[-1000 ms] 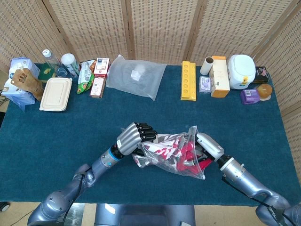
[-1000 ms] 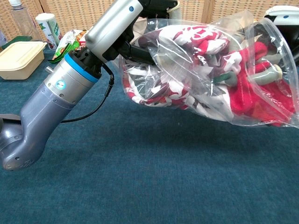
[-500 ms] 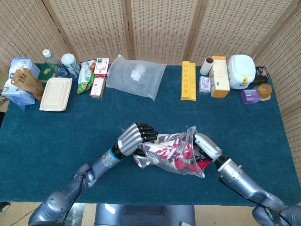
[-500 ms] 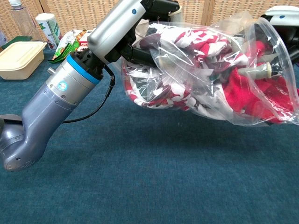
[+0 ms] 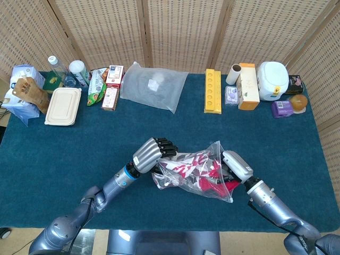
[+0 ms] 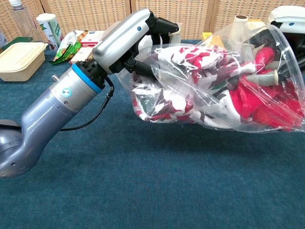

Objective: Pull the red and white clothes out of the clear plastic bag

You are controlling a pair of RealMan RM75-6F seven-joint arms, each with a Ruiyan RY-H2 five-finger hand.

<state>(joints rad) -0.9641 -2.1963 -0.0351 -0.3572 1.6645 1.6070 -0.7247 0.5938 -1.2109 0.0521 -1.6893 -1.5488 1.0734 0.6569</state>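
Observation:
The clear plastic bag (image 5: 204, 178) (image 6: 214, 102) hangs well above the blue table near its front edge, stuffed with the red and white clothes (image 5: 186, 169) (image 6: 190, 83). My left hand (image 5: 152, 153) (image 6: 127, 40) grips the bag's closed left end, fingers curled over plastic and cloth. My right hand (image 5: 235, 164) reaches into the bag's open right end. Its fingers (image 6: 265, 77) show through the plastic, closed in the red cloth. Most of that hand is hidden by the bag in the chest view.
Along the table's back edge stand a beige lunch box (image 5: 63, 106), bottles (image 5: 57, 69), snack packs (image 5: 110, 85), a second flat plastic bag (image 5: 153, 86), a yellow box (image 5: 212, 91), cartons (image 5: 247, 86) and a white appliance (image 5: 273, 79).
The left hand has dropped a little with the bag's closed end. The bag has sunk slightly and its mouth stands more upright around the right hand.

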